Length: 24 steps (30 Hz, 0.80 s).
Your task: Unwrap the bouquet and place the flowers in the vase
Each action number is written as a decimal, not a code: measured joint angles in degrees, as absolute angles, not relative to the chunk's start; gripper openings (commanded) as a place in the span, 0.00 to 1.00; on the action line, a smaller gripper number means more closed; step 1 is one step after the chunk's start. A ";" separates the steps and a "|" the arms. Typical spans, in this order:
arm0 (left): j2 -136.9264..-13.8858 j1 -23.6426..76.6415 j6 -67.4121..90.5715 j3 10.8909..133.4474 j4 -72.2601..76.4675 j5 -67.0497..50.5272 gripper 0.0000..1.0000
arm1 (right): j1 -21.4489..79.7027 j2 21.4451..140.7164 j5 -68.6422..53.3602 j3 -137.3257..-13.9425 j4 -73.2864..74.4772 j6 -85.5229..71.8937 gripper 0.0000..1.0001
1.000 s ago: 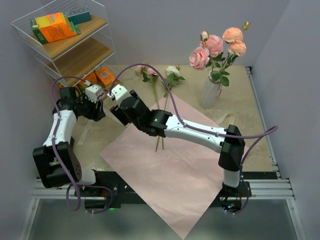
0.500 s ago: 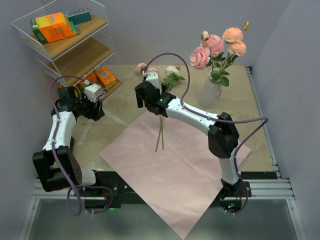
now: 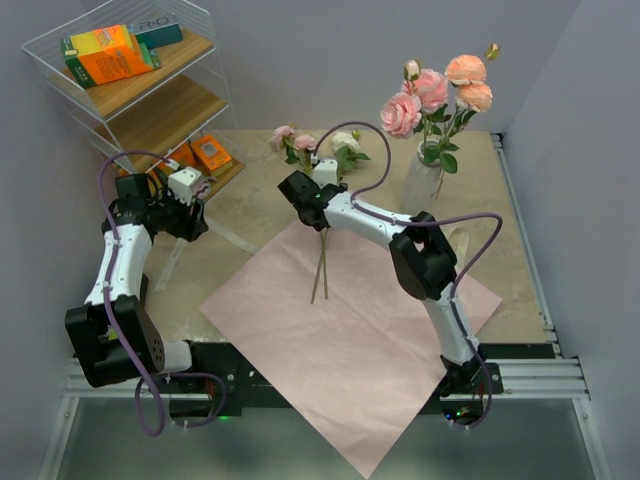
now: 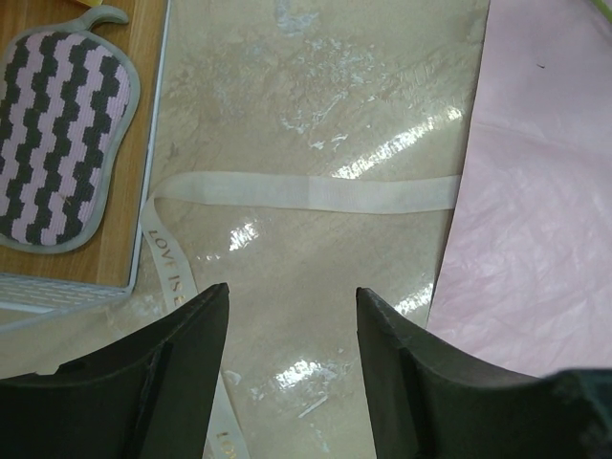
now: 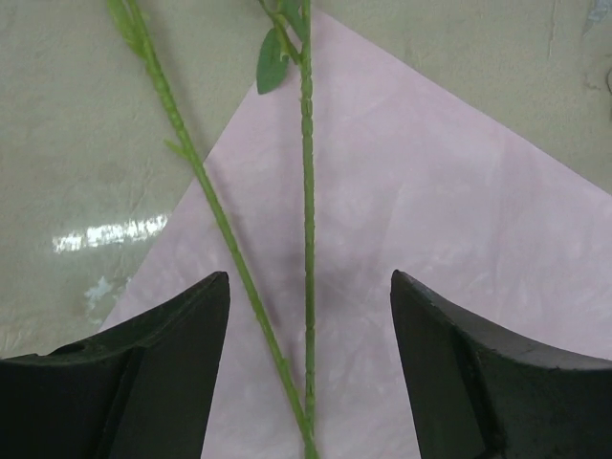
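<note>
Pink paper sheet (image 3: 350, 340) lies flat on the tan table (image 3: 500, 250). Loose long-stemmed pink and cream roses (image 3: 322, 262) lie over its far corner, long axis near-far, heads far, cut ends near. White ribbed vase (image 3: 420, 185) stands far right with more pink roses (image 3: 430, 90) upright in it. Only the top view shows heads and vase. Right gripper (image 5: 308, 287) is above 2 green stems, jaws apart, gripping nothing. Left gripper (image 4: 292, 292) is at the left, jaws apart, empty, above beige ribbon (image 4: 306, 191).
</note>
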State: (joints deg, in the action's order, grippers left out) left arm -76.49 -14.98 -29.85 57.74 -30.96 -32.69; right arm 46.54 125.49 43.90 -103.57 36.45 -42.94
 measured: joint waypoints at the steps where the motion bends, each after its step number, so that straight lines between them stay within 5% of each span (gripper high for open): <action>1: -76.49 -14.98 -29.85 57.65 -30.94 -32.69 0.61 | 45.93 126.50 44.12 -104.51 36.53 -43.22 0.71; 24: -76.49 -15.03 -31.35 55.37 -29.28 -30.20 0.61 | 42.06 139.33 43.92 -117.54 38.72 -44.60 0.64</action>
